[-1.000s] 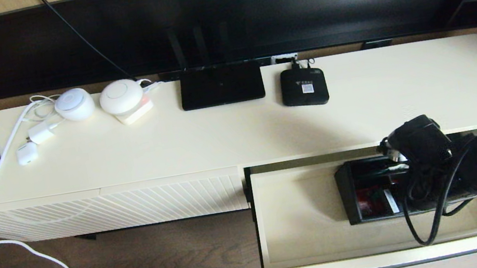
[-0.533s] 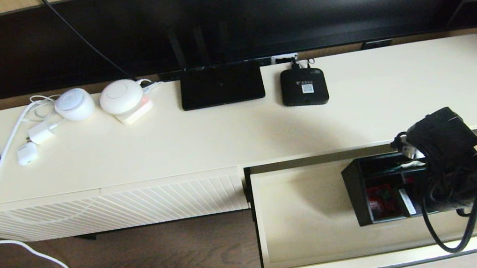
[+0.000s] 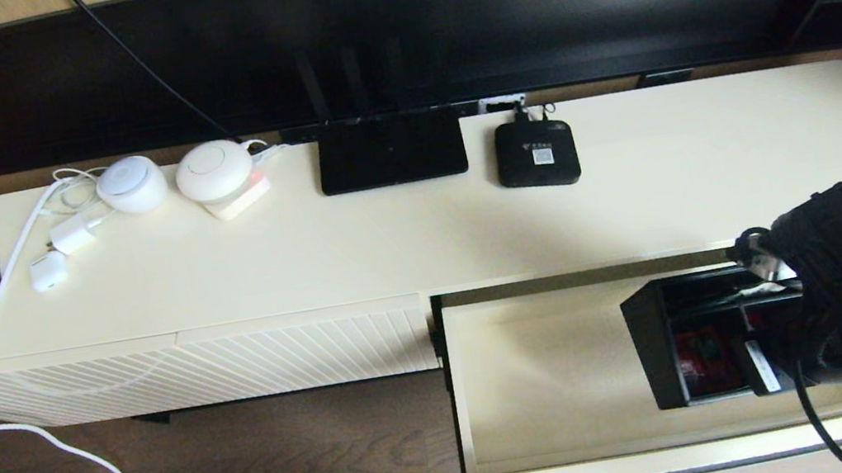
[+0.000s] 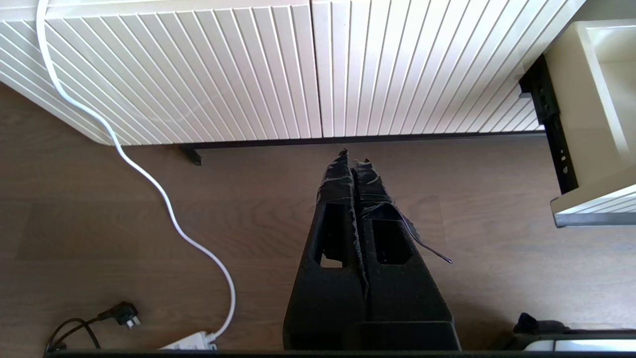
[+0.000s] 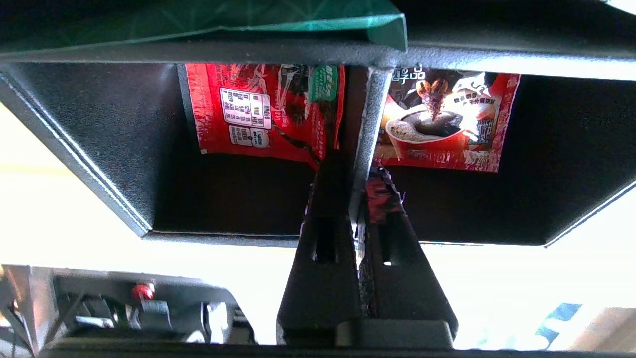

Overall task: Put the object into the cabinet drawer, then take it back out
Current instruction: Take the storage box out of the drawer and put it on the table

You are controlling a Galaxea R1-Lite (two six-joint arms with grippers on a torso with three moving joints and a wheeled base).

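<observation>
Right gripper (image 5: 358, 164) clenched on divider wall of organizer box (image 3: 658, 343), above open drawer (image 3: 543, 385). Box rigid, light; sachets (image 5: 263, 112) loose, keep level. Left gripper (image 4: 353, 156) closed, empty, parked high above floor.

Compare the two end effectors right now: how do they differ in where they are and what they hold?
The right end effector is over the open cabinet drawer, shut on the organizer box's divider wall between its two square compartments. The left end effector hangs over the wood floor before the closed ribbed panel, shut on nothing. Both are black, with fingers together.
</observation>
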